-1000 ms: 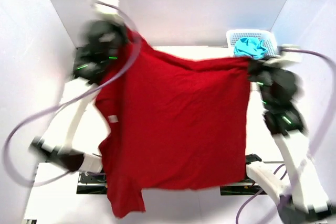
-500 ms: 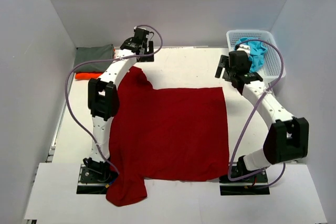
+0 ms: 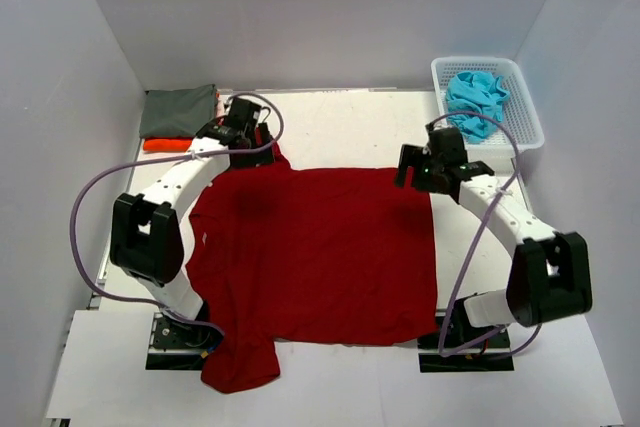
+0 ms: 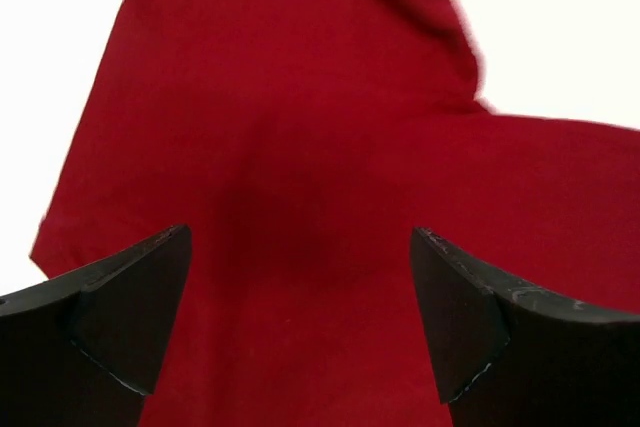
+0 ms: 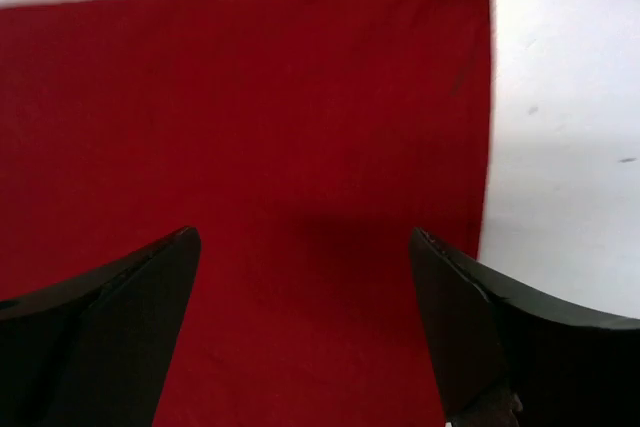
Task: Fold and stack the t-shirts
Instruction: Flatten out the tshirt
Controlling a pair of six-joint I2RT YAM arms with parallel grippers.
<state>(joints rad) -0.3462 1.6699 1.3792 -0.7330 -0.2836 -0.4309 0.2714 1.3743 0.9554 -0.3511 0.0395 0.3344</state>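
A dark red t-shirt lies spread flat across the middle of the table, one sleeve reaching past the near edge by the left base. My left gripper hovers open over the shirt's far left corner; in the left wrist view its gripper holds nothing, with red cloth below. My right gripper hovers open over the far right corner; the right wrist view shows that gripper empty above the shirt's edge. A folded grey-green shirt lies on an orange one.
A white lattice basket at the back right holds crumpled turquoise shirts. The folded stack sits in the back left corner against the wall. White walls close in the left, right and far sides. Bare table shows beyond the red shirt.
A second ago both grippers held the red shirt up by its far corners. They let go, it dropped flat, and both arms have since drawn nearer, over those corners.
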